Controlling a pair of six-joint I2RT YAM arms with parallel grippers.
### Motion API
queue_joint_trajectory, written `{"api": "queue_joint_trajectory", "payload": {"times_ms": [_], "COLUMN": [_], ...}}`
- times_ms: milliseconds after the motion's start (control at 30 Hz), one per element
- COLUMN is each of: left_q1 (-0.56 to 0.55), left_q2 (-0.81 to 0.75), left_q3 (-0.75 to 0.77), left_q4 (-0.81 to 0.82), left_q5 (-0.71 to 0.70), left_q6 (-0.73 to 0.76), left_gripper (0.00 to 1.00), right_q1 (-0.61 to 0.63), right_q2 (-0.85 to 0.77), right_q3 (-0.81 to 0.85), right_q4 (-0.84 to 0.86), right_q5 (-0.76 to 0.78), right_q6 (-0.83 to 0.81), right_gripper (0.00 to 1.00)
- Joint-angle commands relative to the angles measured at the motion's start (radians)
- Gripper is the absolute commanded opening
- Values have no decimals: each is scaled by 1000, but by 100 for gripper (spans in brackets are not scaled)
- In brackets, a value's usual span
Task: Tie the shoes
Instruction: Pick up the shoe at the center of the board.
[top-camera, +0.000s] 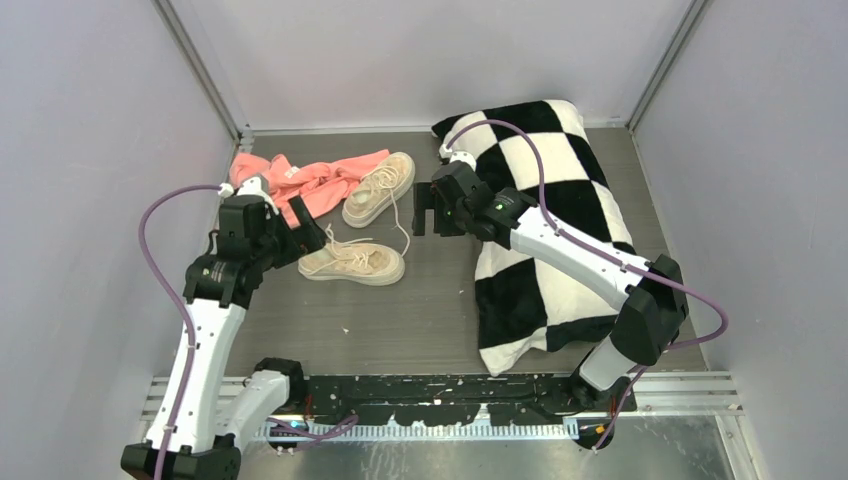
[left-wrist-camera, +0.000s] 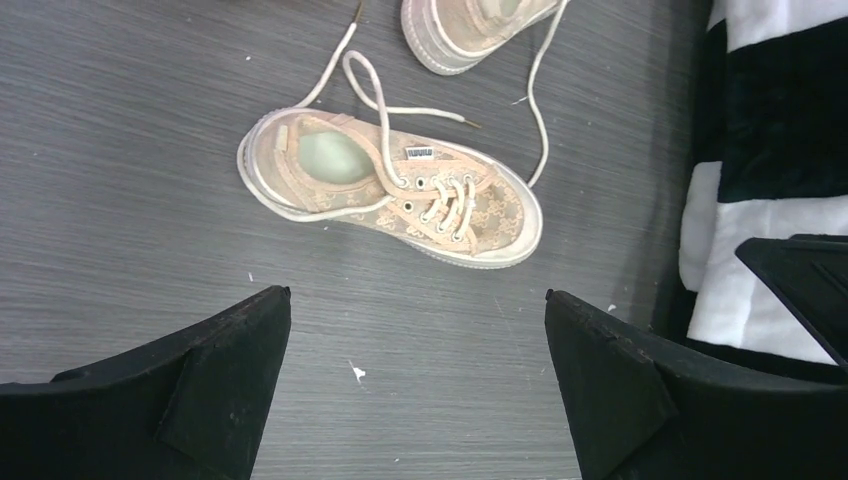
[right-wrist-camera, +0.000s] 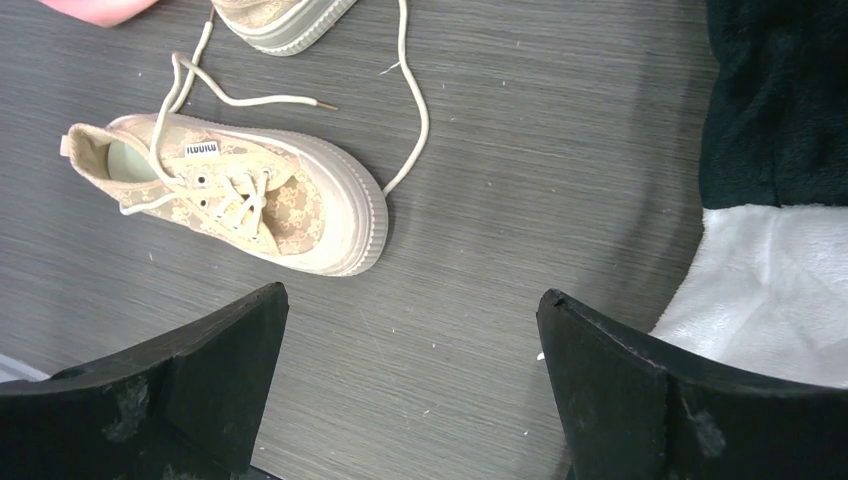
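Left end effector (top-camera: 308, 234): I see its fingers (left-wrist-camera: 235, 355) spread wide, with nothing between them and touching nothing; only bare bench (top-camera: 400, 325) shows in the gap.
Right end effector (top-camera: 428, 209): also fully spread and empty, its fingers (right-wrist-camera: 600, 365) clear of everything.
Near shoe (left-wrist-camera: 390, 190): it sits upright on its sole just ahead of the left end effector, heel end closest to it. The toe points toward the right end effector, which sees it ahead and to its left.
Laces (left-wrist-camera: 540, 110): untied. One runs from the far shoe across the bench to the near shoe's toe, and another trails past the heel.
Far shoe (top-camera: 380, 188): it sits beyond the near shoe, between the two end effectors and close to the right one, its heel end against the pink cloth (top-camera: 310, 182).
Checkered pillow (top-camera: 545, 225): it lies under the right arm and just behind the right end effector, hemming in that side.
Open room: I have bare bench between the near shoe and the arm bases.
Edges: grey walls (top-camera: 100, 150) close to the left, right and far sides.
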Motion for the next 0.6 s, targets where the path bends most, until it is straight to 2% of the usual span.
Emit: {"api": "queue_joint_trajectory", "payload": {"times_ms": [0, 367, 567], "left_q1": [4, 4, 4], "left_q2": [-66, -91, 38], "left_q3": [-18, -41, -16], "left_q4": [81, 68, -81], "left_q5": [33, 51, -150], "left_q6": [31, 86, 28], "left_gripper": [100, 100, 98], "right_q1": [0, 1, 29], "right_q2": [-28, 28, 96], "right_q3": [35, 21, 52], "right_q4": [37, 62, 101], "right_q5": [-13, -108, -172], "right_q6": [-7, 27, 62], "right_gripper": [100, 100, 100]}}
